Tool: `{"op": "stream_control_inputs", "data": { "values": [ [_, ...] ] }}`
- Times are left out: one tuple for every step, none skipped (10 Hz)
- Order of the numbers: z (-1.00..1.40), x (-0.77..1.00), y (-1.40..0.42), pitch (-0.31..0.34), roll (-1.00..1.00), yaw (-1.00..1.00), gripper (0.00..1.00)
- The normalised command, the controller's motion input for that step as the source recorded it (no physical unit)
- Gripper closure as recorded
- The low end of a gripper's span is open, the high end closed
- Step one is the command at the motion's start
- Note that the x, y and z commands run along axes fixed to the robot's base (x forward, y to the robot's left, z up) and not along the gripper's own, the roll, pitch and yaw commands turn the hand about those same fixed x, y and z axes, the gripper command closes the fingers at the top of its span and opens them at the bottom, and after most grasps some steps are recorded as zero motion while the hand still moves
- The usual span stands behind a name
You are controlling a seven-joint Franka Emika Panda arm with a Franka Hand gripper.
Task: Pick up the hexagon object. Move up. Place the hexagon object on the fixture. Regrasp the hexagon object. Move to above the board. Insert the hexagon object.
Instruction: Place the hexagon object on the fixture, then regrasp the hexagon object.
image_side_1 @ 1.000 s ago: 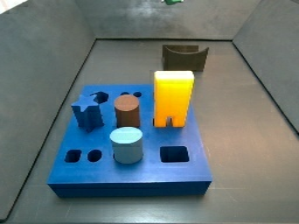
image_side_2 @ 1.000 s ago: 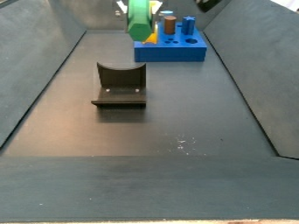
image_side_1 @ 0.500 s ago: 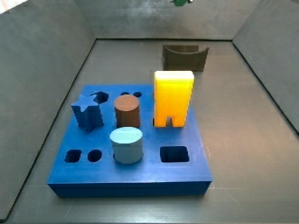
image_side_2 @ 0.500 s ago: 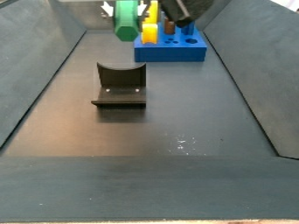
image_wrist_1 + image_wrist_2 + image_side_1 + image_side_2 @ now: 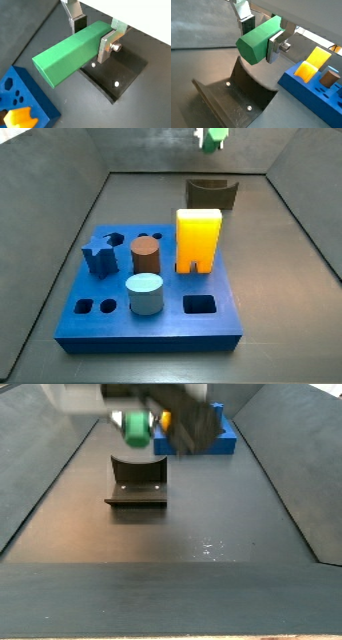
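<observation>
Your end effector [image 5: 93,36] is clamped on the hexagon object [image 5: 70,52], which hangs in the air above the fixture [image 5: 234,97] (not touching it). If you lower off-centre from the curved notch, it will likely roll off onto the surface [image 5: 201,524].

You have one pincer [image 5: 92,36], up over the fixture, with two fingers [image 5: 109,42], clamped on the hexagon. One hexagon [image 5: 70,52], green. One fixture [image 5: 211,193]; you can count two screw heads on its base plate in both wrist views. One board [image 5: 151,327], blue. Standing on it: one yellow block [image 5: 198,239], one brown cylinder [image 5: 146,255], one light-blue cylinder [image 5: 144,294], one blue star [image 5: 98,256]. Open holes you can count in a side view: six; others may be hidden behind the pegs.
</observation>
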Motion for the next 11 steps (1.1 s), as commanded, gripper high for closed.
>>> {"op": "stream_control_inputs", "data": {
  "values": [
    [-1.0,0.16,0.1,0.039,-1.0,-0.07,1.0],
    [-1.0,0.17,0.11,0.058,-1.0,-0.08,1.0],
    [-1.0,0.19,0.12,0.068,-0.84,-0.08,1.0],
    [-1.0,0.19,0.12,0.068,-0.74,-0.09,1.0],
    [-0.89,0.19,0.12,0.07,-0.47,-0.1,1.0],
    [-0.77,0.17,0.11,0.072,-0.37,-0.1,1.0],
    [-0.52,0.13,0.07,0.065,-0.22,-0.11,1.0],
    [-0.33,0.1,0.06,0.045,-0.18,-0.11,1.0],
    [0.0,0.0,0.0,0.0,0.0,0.0,0.0],
    [1.0,0.0,0.0,-0.018,-0.01,-0.03,0.0],
    [1.0,0.0,0.0,-0.016,-0.01,-0.02,0.0]
  ]
}}
